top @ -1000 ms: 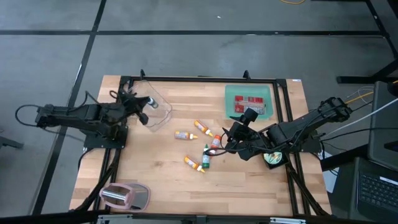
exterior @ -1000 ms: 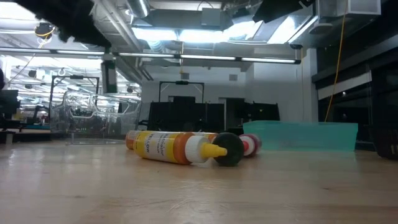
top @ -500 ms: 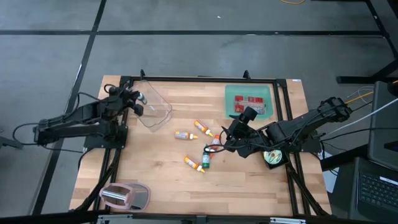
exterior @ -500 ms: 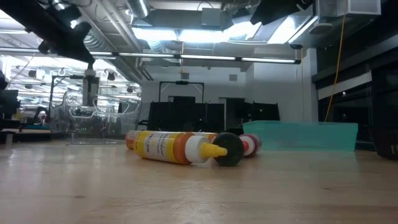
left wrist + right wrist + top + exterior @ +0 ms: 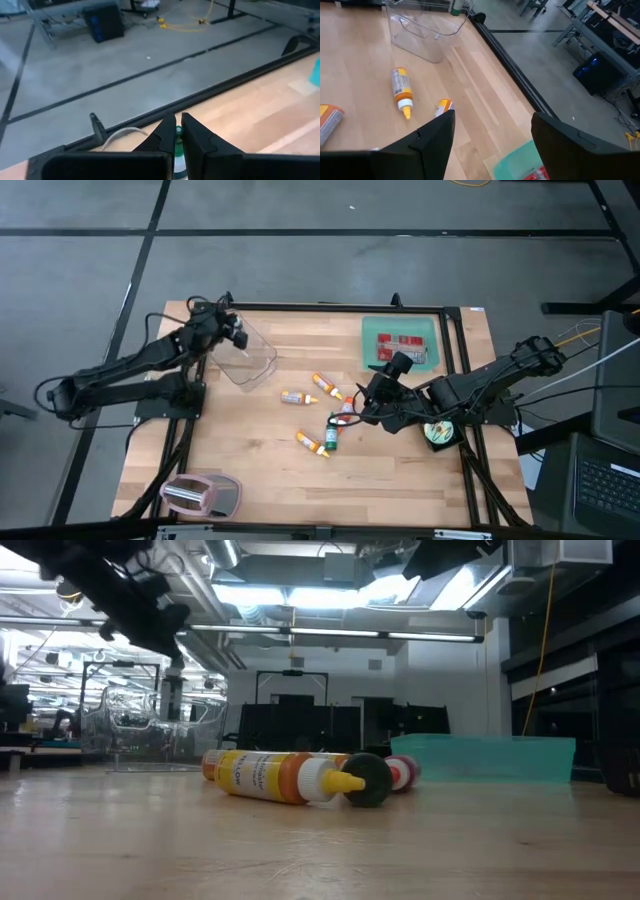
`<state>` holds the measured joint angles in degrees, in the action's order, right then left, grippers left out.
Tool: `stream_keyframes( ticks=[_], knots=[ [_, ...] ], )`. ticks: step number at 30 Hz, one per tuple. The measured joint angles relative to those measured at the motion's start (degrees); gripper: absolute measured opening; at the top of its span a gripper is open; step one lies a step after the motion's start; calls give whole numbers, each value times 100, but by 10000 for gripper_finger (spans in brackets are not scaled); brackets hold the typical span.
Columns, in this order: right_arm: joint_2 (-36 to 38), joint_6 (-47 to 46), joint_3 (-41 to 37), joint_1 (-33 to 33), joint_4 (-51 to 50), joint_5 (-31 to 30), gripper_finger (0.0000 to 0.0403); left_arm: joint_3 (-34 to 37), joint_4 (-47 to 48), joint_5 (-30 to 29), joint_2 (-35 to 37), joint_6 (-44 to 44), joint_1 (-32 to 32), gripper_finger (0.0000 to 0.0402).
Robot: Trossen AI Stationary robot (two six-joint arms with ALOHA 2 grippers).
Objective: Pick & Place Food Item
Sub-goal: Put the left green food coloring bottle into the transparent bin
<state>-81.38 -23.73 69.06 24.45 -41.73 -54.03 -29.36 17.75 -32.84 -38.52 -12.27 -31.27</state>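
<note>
Several small sauce bottles (image 5: 322, 385) lie scattered mid-counter (image 5: 260, 470), and the right pincer (image 5: 366, 408) hangs just beside them on their right, its fingers spread wide and holding nothing. Farther back sits a green tray (image 5: 402, 343) with red packets. At the far left, the left pincer (image 5: 236, 332), fingers pressed together with something small and green-topped between them, hovers over the clear plastic bin (image 5: 248, 357).

Open worktop (image 5: 250, 470) along the near edge, save a toaster (image 5: 200, 495) at the left corner. Mid-worktop cluttered by scattered bottles (image 5: 325, 415); clear bin (image 5: 245, 355) and teal tray (image 5: 400, 340) crowding the far side.
</note>
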Motion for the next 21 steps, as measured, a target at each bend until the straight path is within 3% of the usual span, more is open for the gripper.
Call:
stream_keyframes(
  ticks=[10,21],
  knots=[
    [0,-4,0,2,17,231,258,0,-967,387,-1254,310,-504,8],
    [0,-135,0,106,15,270,259,0,-1183,598,-1380,409,-559,7]
  ],
)
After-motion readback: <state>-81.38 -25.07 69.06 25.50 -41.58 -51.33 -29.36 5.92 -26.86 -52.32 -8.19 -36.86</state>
